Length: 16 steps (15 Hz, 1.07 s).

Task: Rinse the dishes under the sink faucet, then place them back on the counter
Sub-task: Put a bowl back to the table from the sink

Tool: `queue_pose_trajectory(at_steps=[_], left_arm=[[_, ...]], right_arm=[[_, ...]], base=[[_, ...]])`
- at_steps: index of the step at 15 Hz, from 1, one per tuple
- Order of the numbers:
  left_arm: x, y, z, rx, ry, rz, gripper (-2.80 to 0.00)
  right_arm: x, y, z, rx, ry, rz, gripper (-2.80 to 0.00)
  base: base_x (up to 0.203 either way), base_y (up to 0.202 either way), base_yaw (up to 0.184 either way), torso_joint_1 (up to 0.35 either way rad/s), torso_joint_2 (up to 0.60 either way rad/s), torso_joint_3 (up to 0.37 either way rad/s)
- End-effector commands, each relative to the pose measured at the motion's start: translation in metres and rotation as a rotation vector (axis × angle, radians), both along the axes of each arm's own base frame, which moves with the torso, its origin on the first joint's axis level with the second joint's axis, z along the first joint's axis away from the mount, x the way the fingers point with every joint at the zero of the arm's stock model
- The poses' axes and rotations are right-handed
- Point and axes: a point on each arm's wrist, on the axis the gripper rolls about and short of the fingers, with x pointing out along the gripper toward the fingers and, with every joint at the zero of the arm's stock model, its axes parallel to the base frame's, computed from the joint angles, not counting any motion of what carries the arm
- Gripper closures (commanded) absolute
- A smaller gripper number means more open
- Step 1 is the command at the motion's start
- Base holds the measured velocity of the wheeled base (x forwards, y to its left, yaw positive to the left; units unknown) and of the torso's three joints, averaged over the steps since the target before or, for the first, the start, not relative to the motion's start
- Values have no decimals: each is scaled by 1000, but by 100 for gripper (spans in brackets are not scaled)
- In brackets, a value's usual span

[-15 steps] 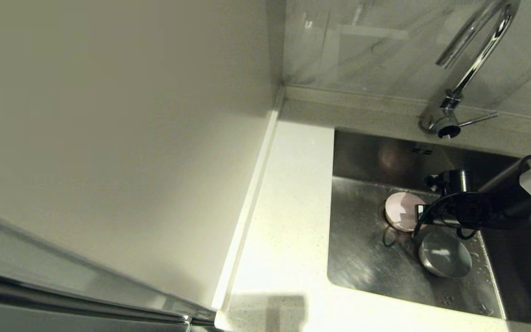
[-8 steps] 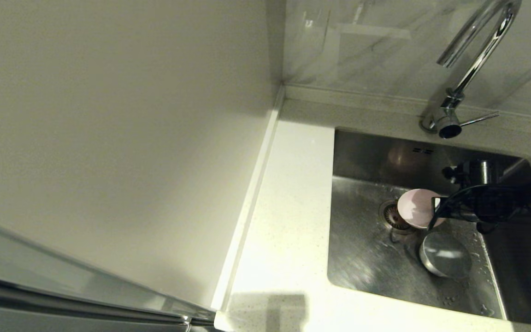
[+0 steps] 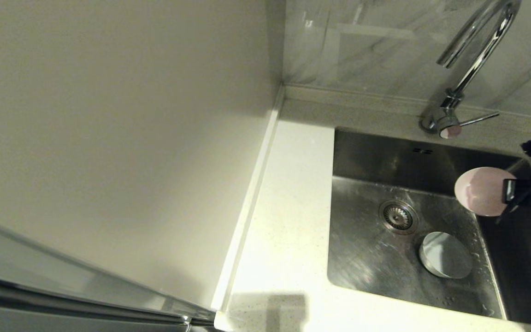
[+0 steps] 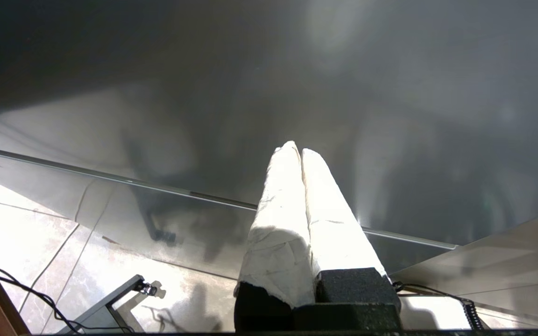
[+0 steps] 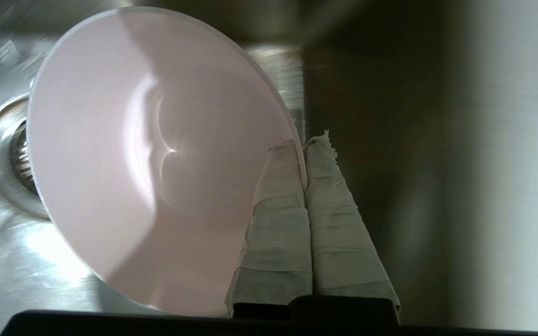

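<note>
My right gripper [image 5: 304,142] is shut on the rim of the pale pink bowl [image 5: 147,158], one taped finger inside it and one outside. In the head view that bowl [image 3: 481,190] hangs tilted above the right side of the steel sink [image 3: 362,258], with the gripper [image 3: 510,191] at the right edge of the picture. A pale bluish bowl [image 3: 445,261] lies on the sink floor, right of the round drain strainer [image 3: 398,216]. The chrome faucet [image 3: 470,60] rises behind the sink, lever [image 3: 477,119] pointing right. My left gripper [image 4: 300,150] is shut on nothing, parked low over a tiled floor.
The speckled white counter [image 3: 284,221] runs along the sink's left side and front. A plain off-white wall panel [image 3: 118,138] stands to its left. A marbled backsplash [image 3: 376,46] is behind the faucet. The sink's overflow slots [image 3: 422,151] sit on its back wall.
My right gripper has lifted the pink bowl off the drain and carried it up and to the right. The strainer is now uncovered. The bluish bowl has not moved.
</note>
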Motion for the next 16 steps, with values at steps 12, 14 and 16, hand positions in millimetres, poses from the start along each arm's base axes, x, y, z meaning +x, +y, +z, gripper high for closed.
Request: queue_pose_trajectory(at_steps=[12, 14, 16], left_arm=[[0, 0, 0, 0, -3, 1, 0], [0, 0, 0, 0, -3, 0, 0], [0, 0, 0, 0, -3, 1, 0]], right_arm=[[-139, 25, 55, -624, -729, 142, 0], [-149, 31, 27, -570, -633, 150, 0], [-145, 29, 34, -578, -643, 135, 0]], base=[[0, 0, 0, 0, 0, 0], [0, 0, 0, 0, 0, 0], [0, 0, 0, 0, 0, 0]])
